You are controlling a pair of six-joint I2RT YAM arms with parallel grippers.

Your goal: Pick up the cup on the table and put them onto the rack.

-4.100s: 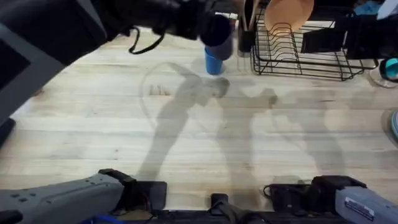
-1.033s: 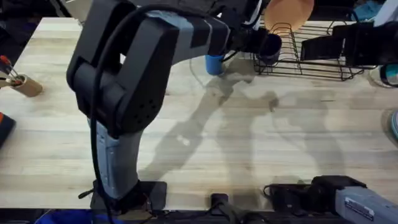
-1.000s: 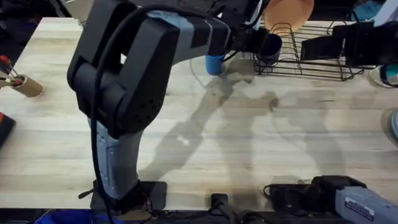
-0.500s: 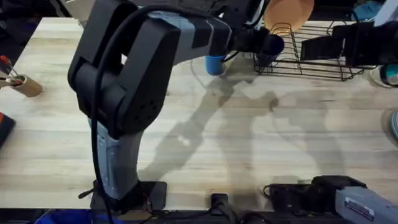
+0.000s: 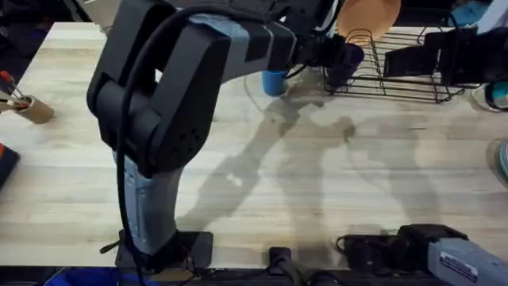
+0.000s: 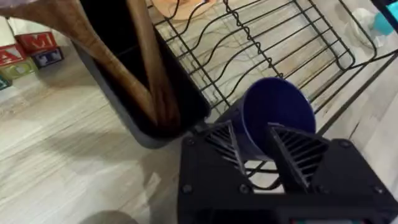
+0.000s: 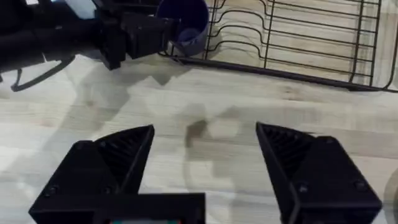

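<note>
**Left gripper letting go of navy cup at rack's near left corner; fingers opening**

The left gripper [image 6: 254, 148] is letting go of the dark navy cup [image 6: 273, 118], its two fingers opening on opposite sides of the cup wall, with the cup tipped so its open mouth faces along the wires. Seen from overhead, the cup [image 5: 346, 57] sits at the near left corner of the rack [image 5: 413, 79], over the rack's edge rather than well inside it. The black utensil holder [image 6: 140, 81] with wooden utensils stands just beside the cup, against the rack's left end.

The bright blue cup [image 5: 274, 81] stands on the table near its far edge, just left of the rack, untouched.

The right gripper [image 7: 205, 146] hangs wide apart and empty over bare table near the rack's front rail.

Assessment: the step in hand is placement. To do it well, the cup should rest on the wire floor, clear of the utensil holder, mouth-down or settled between wires so it cannot roll, as the fingers let go. Releasing at the rim risks it tipping back onto the table.
</note>
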